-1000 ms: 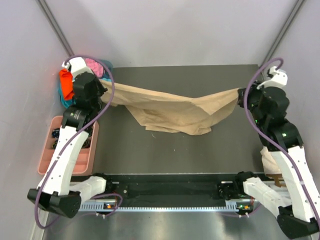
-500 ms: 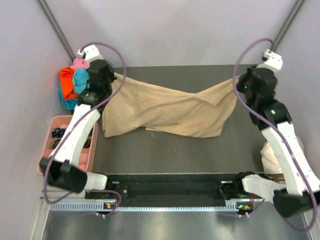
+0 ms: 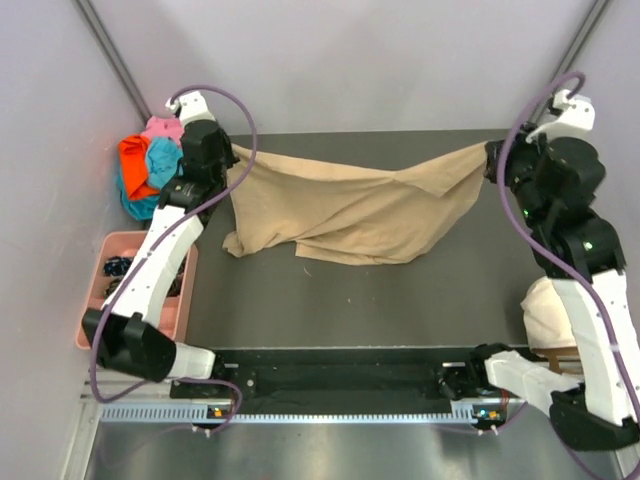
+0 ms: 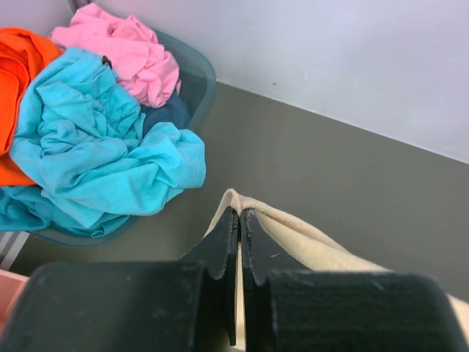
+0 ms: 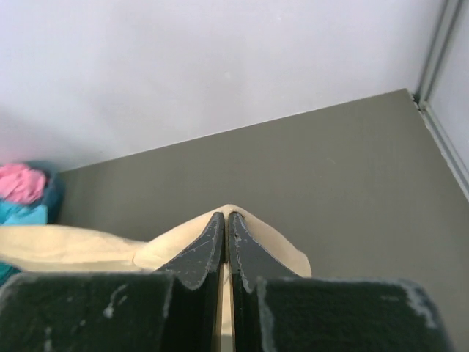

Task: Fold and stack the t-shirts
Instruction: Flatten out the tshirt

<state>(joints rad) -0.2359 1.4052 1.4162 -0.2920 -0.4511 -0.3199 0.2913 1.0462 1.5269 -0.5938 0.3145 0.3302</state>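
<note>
A large tan t-shirt hangs stretched across the back of the dark table, held up at both ends, its lower edge drooping to the surface. My left gripper is shut on its left corner; the wrist view shows the tan cloth pinched between the black fingers. My right gripper is shut on the right corner, the cloth folding over its fingertips. Turquoise, orange and pink t-shirts lie bunched in a teal bin at the far left.
A pink compartment tray with small dark items sits at the left edge. A cream cap lies by the right arm. Grey walls close in the table at the back and both sides. A black rail runs along the near edge.
Both arms have moved back, keeping the tan t-shirt stretched out. Its left side, which was drooping and crumpled, now hangs flatter. Both grips stay shut.
</note>
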